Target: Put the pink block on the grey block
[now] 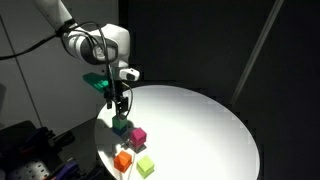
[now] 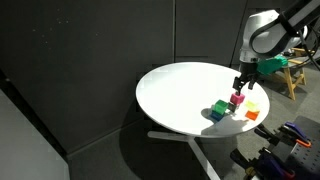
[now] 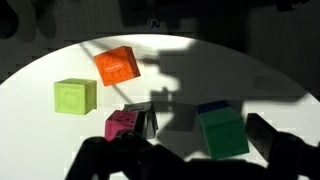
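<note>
Gripper (image 1: 119, 101) hangs just above the cluster of cubes near the table's edge, fingers spread wide in the wrist view, gripping nothing. Below it sits the pink block (image 3: 124, 123), on top of what may be the grey block (image 3: 148, 118), half in shadow. It looks light, rigid and smooth-faced; I'd pinch two opposite free sides. Beside it are a green cube (image 3: 222, 131), a yellow-green cube (image 3: 75, 96) and an orange cube (image 3: 116, 64). No containers anywhere.
</note>
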Robot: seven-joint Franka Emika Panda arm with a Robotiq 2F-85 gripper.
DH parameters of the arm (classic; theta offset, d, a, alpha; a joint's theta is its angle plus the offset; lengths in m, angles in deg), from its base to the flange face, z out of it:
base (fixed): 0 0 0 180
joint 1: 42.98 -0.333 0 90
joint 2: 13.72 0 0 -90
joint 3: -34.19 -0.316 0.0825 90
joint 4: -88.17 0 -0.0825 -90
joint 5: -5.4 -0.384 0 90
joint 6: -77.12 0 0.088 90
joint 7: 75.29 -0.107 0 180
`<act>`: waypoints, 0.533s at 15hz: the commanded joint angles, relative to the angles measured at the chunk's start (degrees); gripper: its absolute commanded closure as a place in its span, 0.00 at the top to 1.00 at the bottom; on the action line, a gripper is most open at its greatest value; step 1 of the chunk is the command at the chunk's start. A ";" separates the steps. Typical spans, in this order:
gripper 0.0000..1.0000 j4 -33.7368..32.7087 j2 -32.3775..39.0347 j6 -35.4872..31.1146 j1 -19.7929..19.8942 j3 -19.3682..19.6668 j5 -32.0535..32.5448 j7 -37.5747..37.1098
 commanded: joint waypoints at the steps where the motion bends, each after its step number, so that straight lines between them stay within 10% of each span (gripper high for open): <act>1: 1.00 0.08 -0.32 0.17 0.46 -0.37 -0.26 0.48; 8: 1.00 1.92 -3.09 -0.90 0.61 -0.25 -0.51 1.77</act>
